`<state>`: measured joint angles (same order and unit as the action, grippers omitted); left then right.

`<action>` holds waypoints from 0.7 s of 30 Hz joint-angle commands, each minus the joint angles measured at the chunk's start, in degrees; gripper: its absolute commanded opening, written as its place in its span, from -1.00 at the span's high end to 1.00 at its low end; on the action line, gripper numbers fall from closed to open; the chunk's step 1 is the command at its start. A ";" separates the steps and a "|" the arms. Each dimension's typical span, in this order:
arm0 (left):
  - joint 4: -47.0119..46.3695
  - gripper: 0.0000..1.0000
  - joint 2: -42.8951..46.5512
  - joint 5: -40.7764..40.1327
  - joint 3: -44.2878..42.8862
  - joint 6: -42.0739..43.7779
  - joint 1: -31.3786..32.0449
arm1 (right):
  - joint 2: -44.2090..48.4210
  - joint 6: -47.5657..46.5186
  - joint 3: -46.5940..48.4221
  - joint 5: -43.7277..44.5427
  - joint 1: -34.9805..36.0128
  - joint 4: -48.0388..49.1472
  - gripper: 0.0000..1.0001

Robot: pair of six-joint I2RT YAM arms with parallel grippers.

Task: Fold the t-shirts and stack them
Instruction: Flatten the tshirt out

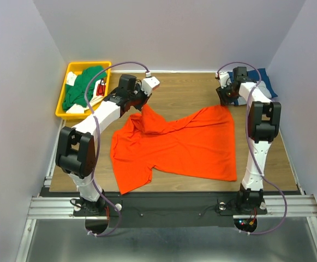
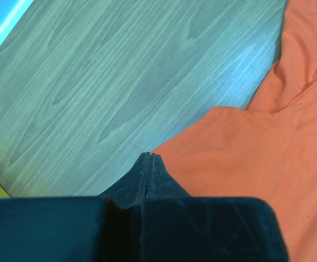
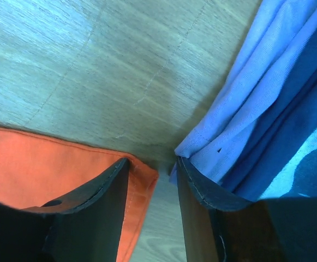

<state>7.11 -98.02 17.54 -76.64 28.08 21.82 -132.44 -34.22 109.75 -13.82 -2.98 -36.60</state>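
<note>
Orange t-shirt (image 1: 185,144) lies spread and unfolded on the worktop (image 1: 185,93), right of the yellow bin (image 1: 61,103); green t-shirt (image 1: 82,87) sits in that bin; navy t-shirt (image 1: 263,75) and lavender t-shirt (image 3: 240,109) are piled far right of it; left fingers (image 2: 144,180) together at the orange edge; right fingers (image 3: 101,202) apart; folding looks barely begun.

Orange t-shirt (image 1: 180,144) on table (image 1: 180,90)

1. The desk (image 1: 185,90) is lying bare along the middle of the far edge, leaving room to pass.
2. The orange shirt (image 1: 185,144) is covering the centre.
3. The bin (image 1: 61,106) is blocking the far left, and the navy shirt (image 1: 259,76) is crowding the far right.
</note>
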 commanded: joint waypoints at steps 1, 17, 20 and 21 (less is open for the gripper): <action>-1.14 1.00 0.64 1.00 -2.64 0.40 -1.17 | -0.71 0.82 -0.06 -2.26 -0.09 0.56 0.06; -0.87 1.00 -2.61 1.36 -6.59 -1.88 -4.07 | -0.63 4.51 -1.12 -9.38 -3.43 -2.25 0.56; -0.70 1.00 -3.76 1.62 -8.34 -2.76 -5.91 | 0.25 4.60 -0.77 -9.12 -3.78 -2.51 0.99; -0.79 1.00 -4.37 1.71 -9.65 -2.94 -7.05 | 0.69 4.77 -0.60 -9.11 -3.96 -2.51 0.99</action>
<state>7.38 -101.73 18.26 -81.52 26.70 17.67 -132.57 -29.74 109.36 -21.85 -6.37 -38.15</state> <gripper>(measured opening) 0.018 0.025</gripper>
